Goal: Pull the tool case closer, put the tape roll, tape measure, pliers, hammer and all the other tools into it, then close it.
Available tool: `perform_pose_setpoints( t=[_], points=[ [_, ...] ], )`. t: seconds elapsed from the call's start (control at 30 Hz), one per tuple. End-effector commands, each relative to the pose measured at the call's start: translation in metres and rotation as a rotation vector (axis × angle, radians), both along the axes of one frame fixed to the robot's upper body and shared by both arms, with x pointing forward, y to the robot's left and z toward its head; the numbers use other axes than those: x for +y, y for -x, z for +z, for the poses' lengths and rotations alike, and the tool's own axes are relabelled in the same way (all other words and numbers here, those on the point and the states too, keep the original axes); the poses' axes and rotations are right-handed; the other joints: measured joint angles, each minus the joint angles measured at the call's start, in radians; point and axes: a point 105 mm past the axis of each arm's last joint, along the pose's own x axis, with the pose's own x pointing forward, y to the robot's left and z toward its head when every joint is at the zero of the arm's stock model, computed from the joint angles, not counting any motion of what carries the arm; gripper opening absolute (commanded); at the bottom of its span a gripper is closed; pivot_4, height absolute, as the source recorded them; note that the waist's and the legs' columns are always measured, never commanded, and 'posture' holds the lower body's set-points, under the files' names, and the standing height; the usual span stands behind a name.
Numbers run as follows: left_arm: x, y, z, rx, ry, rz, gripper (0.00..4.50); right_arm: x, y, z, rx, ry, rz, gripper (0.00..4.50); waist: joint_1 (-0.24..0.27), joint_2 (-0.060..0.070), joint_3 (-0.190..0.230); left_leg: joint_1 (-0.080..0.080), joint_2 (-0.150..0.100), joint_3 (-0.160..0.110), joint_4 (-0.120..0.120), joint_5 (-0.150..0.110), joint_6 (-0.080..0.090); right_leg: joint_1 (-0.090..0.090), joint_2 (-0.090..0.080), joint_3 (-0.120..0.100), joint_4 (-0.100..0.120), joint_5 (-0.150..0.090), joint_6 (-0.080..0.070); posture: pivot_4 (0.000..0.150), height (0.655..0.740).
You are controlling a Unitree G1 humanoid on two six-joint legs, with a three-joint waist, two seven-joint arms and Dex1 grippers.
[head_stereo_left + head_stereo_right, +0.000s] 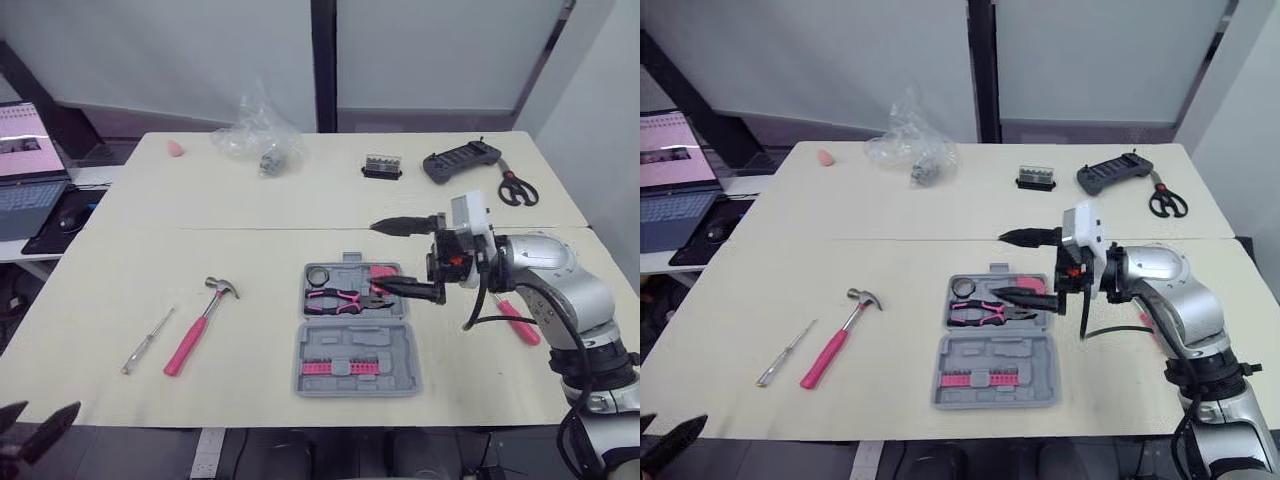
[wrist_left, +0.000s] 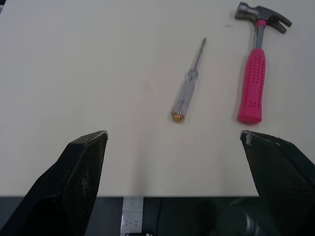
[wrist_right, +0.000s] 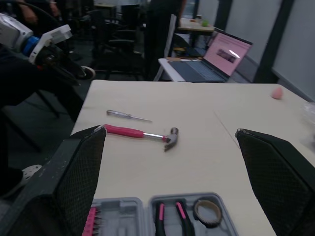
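Fingers of the right gripper (image 1: 380, 258) spread wide and empty over the open tool case (image 1: 350, 338), near the middle of the table (image 1: 120, 300). Hammer (image 1: 195, 330) lies well left: rigid, likely head-heavy, so best gripped on its pink handle near the head.

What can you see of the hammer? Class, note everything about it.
The hammer has a dark metal claw head, a silvery neck and a pink grip dotted with small holes, seemingly rubber. It lies flat and slightly slanted on the beige table, head toward the far side. It lies between the screwdriver on its left and the open case on its right, and touches neither.
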Motion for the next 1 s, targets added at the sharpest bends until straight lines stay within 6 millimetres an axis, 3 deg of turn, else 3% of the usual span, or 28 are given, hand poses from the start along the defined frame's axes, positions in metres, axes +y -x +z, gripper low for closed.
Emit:
perform_pose_setpoints(
  t=[0.03,0.17,0.33,0.43,0.67,1.0],
  points=[
    [-0.008,0.008,0.007,0.003,-0.027,-0.025,4.5,0.011,0.014,0.012,-0.049,0.006,0.097,4.48,0.004,-0.001,0.0,0.0,0.0,0.0,0.0,0.0,0.0,0.0,0.0,0.0,0.0,0.0,0.0,0.15,0.74],
    [-0.006,-0.002,0.013,-0.026,-0.038,-0.025,4.5,0.012,0.012,0.008,-0.052,0.032,0.095,4.48,0.006,-0.001,0.0,0.0,0.0,-0.001,0.0,0.0,0.0,0.001,0.0,-0.001,0.0,0.0,0.0,0.15,0.74],
    [-0.001,-0.049,0.021,-0.062,-0.091,-0.094,4.5,0.012,0.0,0.01,-0.072,0.027,-0.002,4.48,0.003,0.0,0.0,0.0,0.0,-0.001,0.0,0.0,0.0,0.001,0.001,-0.001,0.0,0.0,-0.001,0.15,0.74],
    [0.0,-0.065,0.019,-0.061,-0.094,-0.113,4.5,0.012,-0.002,0.011,-0.074,0.025,-0.028,4.48,-0.004,-0.001,-0.001,0.0,0.0,-0.001,0.0,0.0,0.0,0.0,0.001,0.0,0.0,0.0,-0.001,0.15,0.74],
    [0.006,-0.108,-0.014,0.006,-0.118,-0.141,4.5,0.008,0.001,0.014,-0.072,0.025,-0.078,4.48,-0.016,-0.001,0.0,0.001,-0.001,-0.001,-0.001,-0.001,-0.002,-0.002,0.001,0.0,0.001,0.001,-0.001,0.15,0.74],
    [-0.005,-0.134,-0.044,0.026,-0.103,-0.2,4.5,0.002,0.001,0.016,-0.082,0.042,-0.125,4.48,-0.007,-0.001,0.0,0.001,-0.001,-0.001,-0.001,-0.001,-0.002,-0.002,0.001,-0.001,0.001,0.001,-0.001,0.15,0.74]
  ],
)
